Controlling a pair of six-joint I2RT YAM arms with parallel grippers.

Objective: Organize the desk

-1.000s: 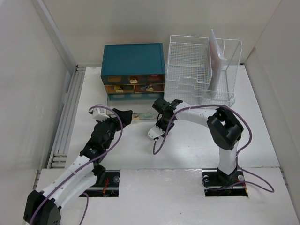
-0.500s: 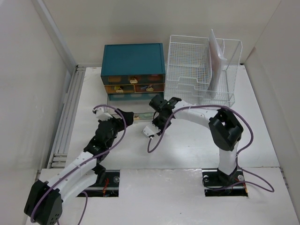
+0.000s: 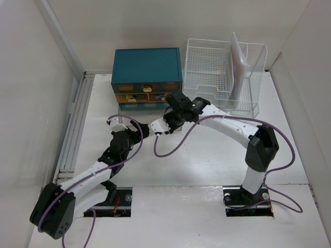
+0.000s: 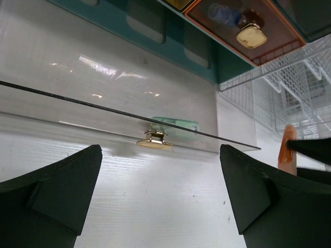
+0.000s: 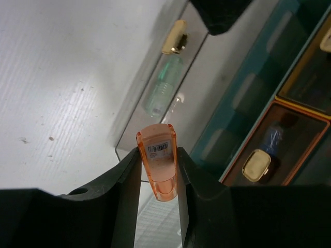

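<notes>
The white desk (image 3: 207,160) carries a teal drawer cabinet (image 3: 146,72) at the back. Its clear bottom drawer (image 4: 129,108) is pulled out and has a gold knob (image 4: 154,140). A green item (image 5: 163,88) lies inside it. My right gripper (image 5: 159,155) is shut on a small orange translucent bottle (image 5: 160,170) with a barcode label, held above the open drawer (image 5: 170,98). In the top view that gripper (image 3: 172,109) hovers at the cabinet's front. My left gripper (image 4: 160,175) is open and empty, held above the desk just before the drawer's knob, and shows in the top view as well (image 3: 140,130).
A white wire basket (image 3: 222,77) stands right of the cabinet with a flat pinkish item (image 3: 239,59) upright inside. The upper drawers (image 5: 258,160) are shut and hold small items. A grey rail (image 3: 77,124) runs along the desk's left edge. White walls enclose the space.
My right arm has stretched left and back, carrying the orange bottle over the open drawer. My left gripper has moved down near the drawer front and stays open.
</notes>
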